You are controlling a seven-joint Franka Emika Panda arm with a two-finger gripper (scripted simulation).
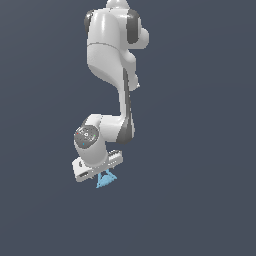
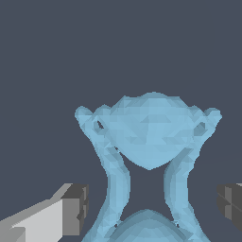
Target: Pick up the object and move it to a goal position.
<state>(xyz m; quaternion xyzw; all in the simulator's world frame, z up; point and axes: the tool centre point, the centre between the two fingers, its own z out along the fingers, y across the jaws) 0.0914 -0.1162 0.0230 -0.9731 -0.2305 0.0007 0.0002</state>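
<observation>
Gripper (image 2: pixel 151 208) spread wide, pads (image 2: pixel 75 208) either side of the object (image 2: pixel 149 137), not touching; close off-centre and that narrow, curvy shape could squirt out sideways.

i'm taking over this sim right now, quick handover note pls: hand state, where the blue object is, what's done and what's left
Hand: open. In the wrist view both fingertips stand apart from the object, one on each side, not touching it.

Object: the light-blue hourglass shape sits between the open fingers; in the exterior view it shows just under the hand, at.

Done: the hand is lined up over the object.

Left: close on the object, probably at its narrow waist, lift it, and carry it to the goal. No goal marker shows in either view.
</observation>
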